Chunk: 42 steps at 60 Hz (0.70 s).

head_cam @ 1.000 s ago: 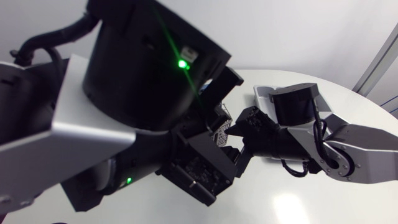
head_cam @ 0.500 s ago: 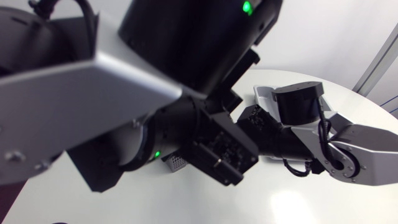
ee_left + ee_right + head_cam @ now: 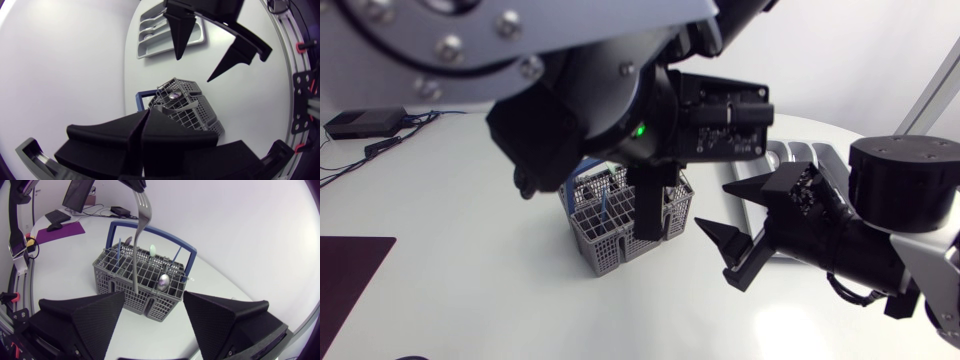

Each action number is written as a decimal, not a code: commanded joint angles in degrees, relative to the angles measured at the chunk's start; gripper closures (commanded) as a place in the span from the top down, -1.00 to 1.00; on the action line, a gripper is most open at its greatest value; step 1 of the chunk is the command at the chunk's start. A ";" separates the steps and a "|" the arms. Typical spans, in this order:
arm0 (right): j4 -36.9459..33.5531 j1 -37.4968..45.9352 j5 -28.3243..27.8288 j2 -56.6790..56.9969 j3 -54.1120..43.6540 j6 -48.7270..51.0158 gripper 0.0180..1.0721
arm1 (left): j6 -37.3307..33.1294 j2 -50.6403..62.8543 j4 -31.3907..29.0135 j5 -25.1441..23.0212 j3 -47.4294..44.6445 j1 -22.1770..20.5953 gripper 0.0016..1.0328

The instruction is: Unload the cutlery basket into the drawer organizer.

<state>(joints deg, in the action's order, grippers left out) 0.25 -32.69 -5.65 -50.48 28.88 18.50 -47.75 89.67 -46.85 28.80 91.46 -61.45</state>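
A robotics lab — plain white table (image 3: 470,290), a cabled black box (image 3: 362,122), left arm (image 3: 570,110) and right arm (image 3: 905,190) above.

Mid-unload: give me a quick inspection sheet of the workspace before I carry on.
Surface: white table, no spills seen.
Job's things: fork hanging tines up over the cutlery basket; spoons inside it; drawer organizer beyond.
Clutter: dark mat, small black box.
Grippers: left gripper shut on the fork; right gripper open, empty, beside the basket.
Cables: leads by the black box.
Surroundings: white wall, monitor, keyboard and mouse.
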 commanded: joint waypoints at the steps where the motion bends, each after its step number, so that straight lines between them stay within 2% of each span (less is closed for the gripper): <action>1: -0.43 -0.98 1.43 1.70 -1.46 0.48 0.60 | 10.48 2.00 -2.10 -1.90 5.04 2.30 -0.63; 9: 0.10 -2.47 3.63 2.75 -1.55 -0.04 0.60 | 18.22 3.50 -4.48 -7.97 7.59 5.55 -0.63; 14: 0.89 -3.44 5.03 3.19 -1.55 -0.48 0.60 | 21.03 3.76 -4.74 -9.72 7.50 6.69 -0.63; 21: 2.74 -5.11 7.14 3.11 -1.55 -0.66 0.60 | 26.13 4.37 -5.27 -15.96 8.65 9.16 -0.63; 33: 5.64 -8.18 10.48 1.44 -0.67 -0.48 0.59 | 31.31 5.08 -6.59 -23.70 10.49 12.41 -0.63; 42: 7.92 -9.15 11.45 -0.94 -0.50 -0.40 0.50 | 32.81 5.17 -6.76 -26.69 10.58 13.73 -0.63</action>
<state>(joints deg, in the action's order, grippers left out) 6.55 -41.06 4.97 -49.65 28.64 18.46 -17.61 93.71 -53.08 3.44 100.14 -48.53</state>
